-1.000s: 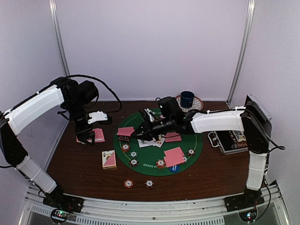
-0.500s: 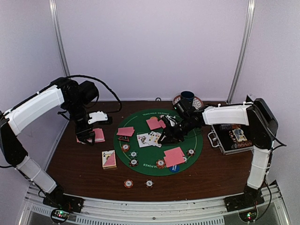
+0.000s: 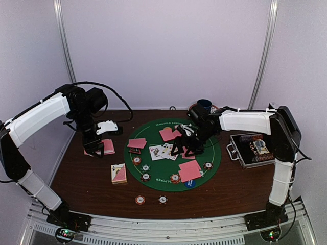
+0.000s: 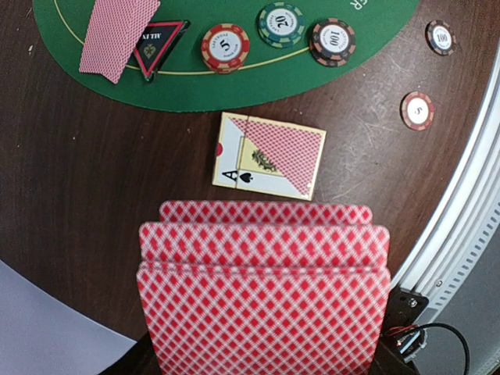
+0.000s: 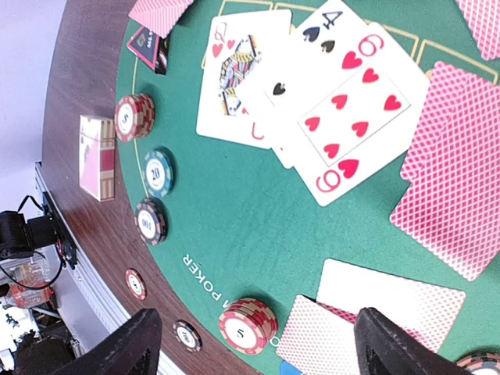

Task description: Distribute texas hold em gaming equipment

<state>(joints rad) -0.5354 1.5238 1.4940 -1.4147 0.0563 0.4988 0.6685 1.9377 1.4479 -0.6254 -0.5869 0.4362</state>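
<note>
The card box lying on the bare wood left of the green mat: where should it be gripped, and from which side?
Likely from straight above, jaws across the two long edges of the card box near its middle. It lies flat on the table, with bare wood along both long sides, and that narrower span suits a pinch.

Three face-up cards (image 5: 351, 117) overlapped at centre of green mat (image 5: 258, 234): queen, four of spades, six of hearts. Pink-backed pairs (image 5: 445, 164) flat around them. Red, green, dark chips (image 5: 158, 173) along mat edge. Two chips (image 3: 140, 200) on bare counter (image 3: 225, 189). Pink-backed stack (image 4: 264, 297) fanned in left gripper, above counter's left side.
</note>
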